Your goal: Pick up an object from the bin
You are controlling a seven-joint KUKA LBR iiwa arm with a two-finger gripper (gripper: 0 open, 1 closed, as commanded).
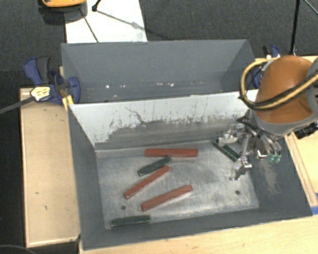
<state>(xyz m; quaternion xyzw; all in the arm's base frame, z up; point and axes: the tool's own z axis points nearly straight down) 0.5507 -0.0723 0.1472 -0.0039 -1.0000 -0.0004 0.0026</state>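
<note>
Hand (239, 158): over the bin's (147, 119) right floor
Red sticks (171, 153): three, mid-floor, left of hand
Green sticks (154, 165): one beside reds, one front-left

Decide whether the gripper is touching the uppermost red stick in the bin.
Apart. The camera view shows bare bin floor between the gripper and the right end of the uppermost red stick.
</note>
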